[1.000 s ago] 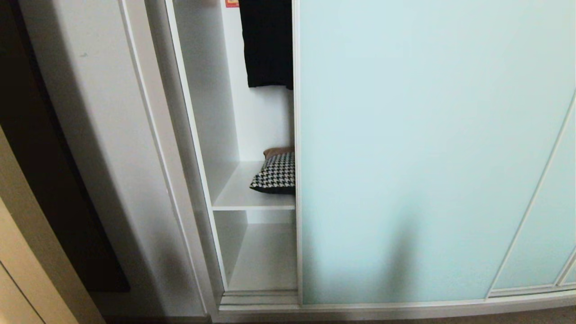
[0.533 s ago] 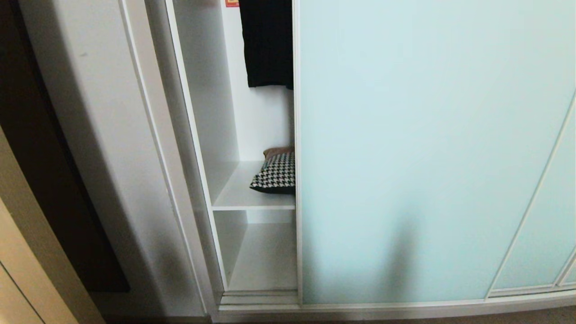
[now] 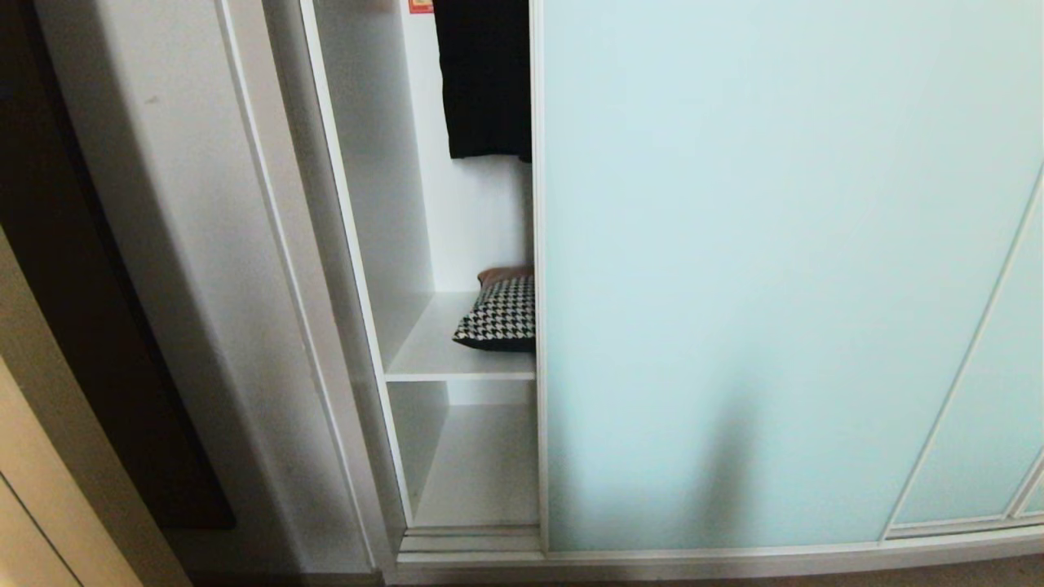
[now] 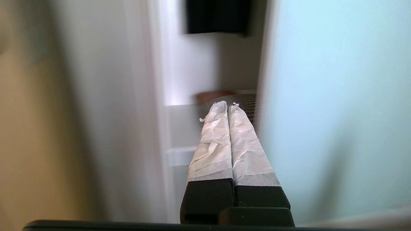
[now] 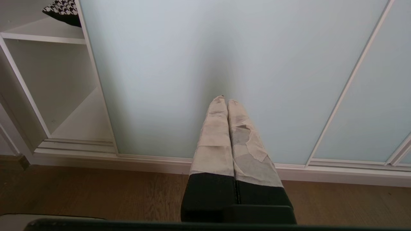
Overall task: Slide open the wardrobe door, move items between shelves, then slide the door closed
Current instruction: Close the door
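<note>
The frosted aqua sliding wardrobe door (image 3: 775, 269) stands partly open, leaving a narrow gap at its left edge. In that gap a white shelf (image 3: 440, 359) carries a houndstooth fabric bundle (image 3: 502, 314), half hidden behind the door, with a brown item (image 3: 506, 274) behind it. A lower shelf (image 3: 481, 473) is bare. Neither arm shows in the head view. My left gripper (image 4: 227, 104) is shut and empty, pointing at the gap beside the door's edge (image 4: 266, 96). My right gripper (image 5: 224, 99) is shut and empty, low before the door (image 5: 199, 64).
A black garment (image 3: 485, 77) hangs above the shelf inside the compartment. An off-white wardrobe side post (image 3: 196, 269) borders the gap on the left, with a dark opening (image 3: 81, 310) beyond it. Wooden floor (image 5: 96, 195) runs along the door track (image 5: 154, 158).
The head view is unchanged; door and bundle have not moved, and no arm enters it.
</note>
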